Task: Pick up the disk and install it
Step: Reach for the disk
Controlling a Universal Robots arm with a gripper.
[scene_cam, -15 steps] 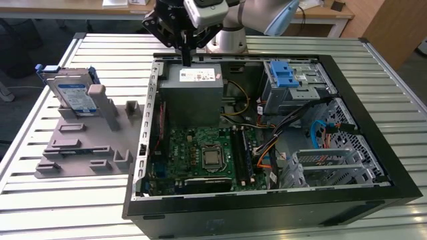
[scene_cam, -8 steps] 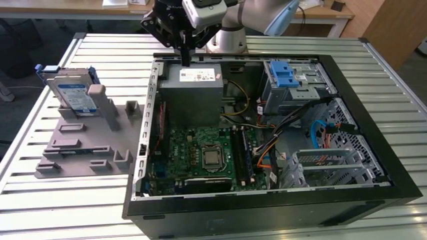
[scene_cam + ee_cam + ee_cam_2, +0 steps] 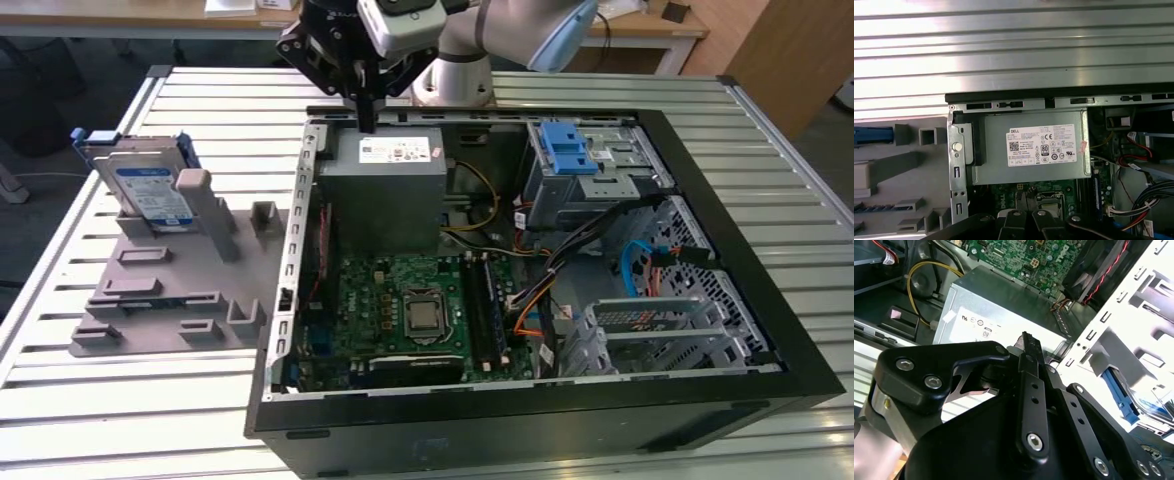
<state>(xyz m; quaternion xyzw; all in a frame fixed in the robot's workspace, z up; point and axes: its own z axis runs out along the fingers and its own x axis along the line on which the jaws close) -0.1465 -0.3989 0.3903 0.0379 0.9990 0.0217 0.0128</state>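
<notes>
The disk [image 3: 144,190] stands on edge in the grey fixture [image 3: 160,300] at the exterior view's left, well apart from me. My gripper [image 3: 363,125] hangs at the top centre of that frame with its fingers pressed together on nothing. It is just above the power supply [image 3: 387,185] in the open computer case [image 3: 534,430].

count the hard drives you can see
1. The disk stands on edge in the grey fixture at the exterior view's left, beside the open computer case. Others may be hidden inside the drive cage.
</notes>
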